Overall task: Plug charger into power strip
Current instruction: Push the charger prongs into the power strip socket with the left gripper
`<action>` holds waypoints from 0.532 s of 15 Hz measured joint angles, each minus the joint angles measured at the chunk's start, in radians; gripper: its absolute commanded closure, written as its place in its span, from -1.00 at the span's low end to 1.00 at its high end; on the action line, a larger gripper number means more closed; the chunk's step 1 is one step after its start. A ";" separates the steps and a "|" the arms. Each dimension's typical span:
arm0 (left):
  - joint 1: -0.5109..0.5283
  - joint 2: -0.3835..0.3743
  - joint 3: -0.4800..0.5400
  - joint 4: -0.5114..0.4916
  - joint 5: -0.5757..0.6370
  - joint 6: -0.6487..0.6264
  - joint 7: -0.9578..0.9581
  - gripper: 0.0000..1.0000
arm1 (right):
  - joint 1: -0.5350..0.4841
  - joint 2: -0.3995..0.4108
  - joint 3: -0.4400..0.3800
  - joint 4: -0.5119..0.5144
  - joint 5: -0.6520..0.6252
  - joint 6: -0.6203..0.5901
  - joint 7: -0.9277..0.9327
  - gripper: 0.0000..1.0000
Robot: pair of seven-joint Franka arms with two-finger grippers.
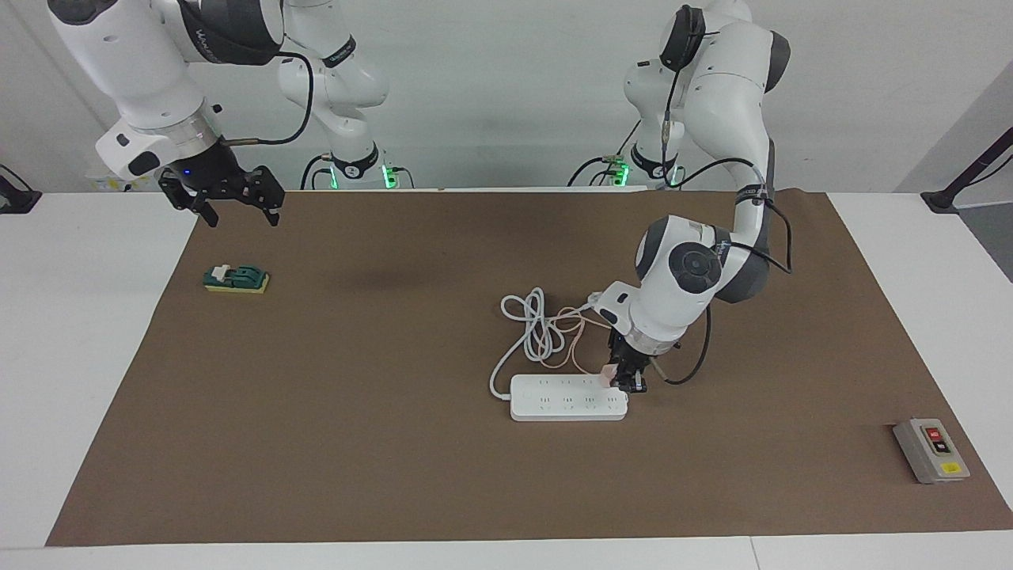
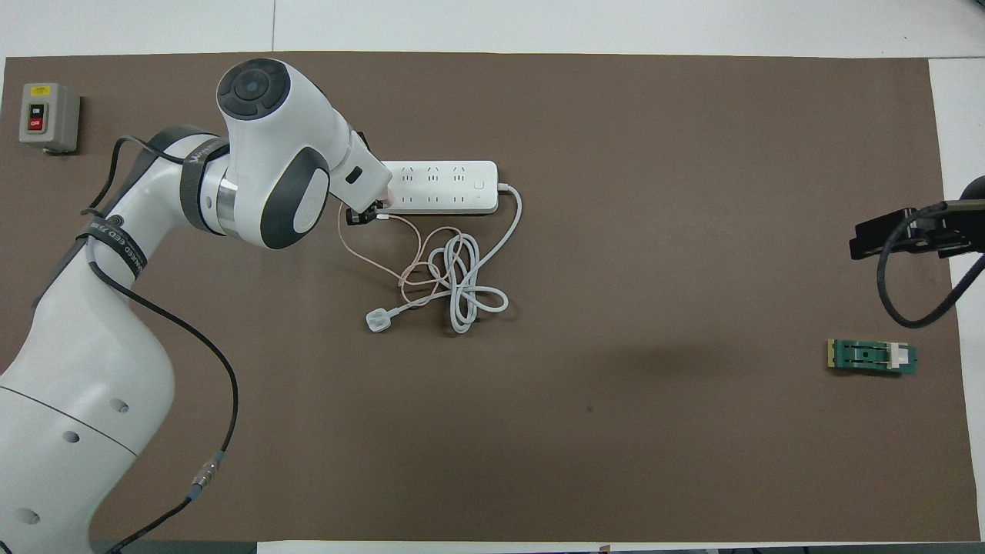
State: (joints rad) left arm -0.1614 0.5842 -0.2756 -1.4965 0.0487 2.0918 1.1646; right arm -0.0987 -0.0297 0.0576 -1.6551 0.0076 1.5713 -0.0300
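Left gripper [image 1: 627,383] down at the power strip [image 1: 568,397], at the strip's end toward the left arm's base, on the edge nearer the robots; fingers clamped on the charger [image 1: 608,374], a small pink cube seen just at the fingertips. In the facing view the charger sits at roughly ten o'clock from the gripper tip, touching or almost touching the strip's top face; whether the prongs are in a socket cannot be told. Strip's long axis runs nine-to-three across the table in both views; its thick white cord [image 2: 469,281] leaves the end toward the right arm and coils nearer the robots, at about six o'clock from the strip in the overhead view, tangled with the thin pink cable [image 2: 388,258]. In that view the left wrist hides the charger. Judgement: the move turns on the charger standing square over the end socket, the press going straight down. Right gripper [image 1: 231,198] waits, jaws wide and empty, over the mat's edge near a green block [image 1: 236,279], well apart from the strip. Left arm clearly nearer.
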 measured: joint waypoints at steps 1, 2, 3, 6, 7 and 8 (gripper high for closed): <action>0.000 0.000 0.000 0.000 0.001 0.000 0.000 0.72 | 0.000 0.000 0.000 0.000 0.000 0.000 0.000 -1.00; 0.000 0.000 -0.001 0.000 0.002 0.000 0.000 0.75 | 0.000 0.000 0.000 0.000 0.000 0.000 0.000 -1.00; 0.000 0.000 -0.001 0.000 0.004 0.000 0.000 0.86 | 0.000 0.000 0.000 0.000 0.000 0.000 0.000 -1.00; -0.003 0.006 -0.012 0.000 0.049 0.003 0.023 0.98 | 0.000 0.000 0.000 0.000 0.000 0.000 0.000 -1.00; -0.004 0.008 -0.016 0.001 0.067 0.003 0.044 0.98 | 0.000 0.000 0.000 0.000 0.000 0.000 0.000 -1.00; -0.004 0.007 -0.018 0.001 0.074 0.003 0.060 0.98 | 0.000 0.000 0.000 0.000 0.000 0.000 0.000 -1.00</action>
State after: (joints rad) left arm -0.1655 0.5917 -0.2937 -1.4953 0.1231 2.0947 1.2244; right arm -0.0987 -0.0298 0.0576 -1.6551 0.0076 1.5712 -0.0300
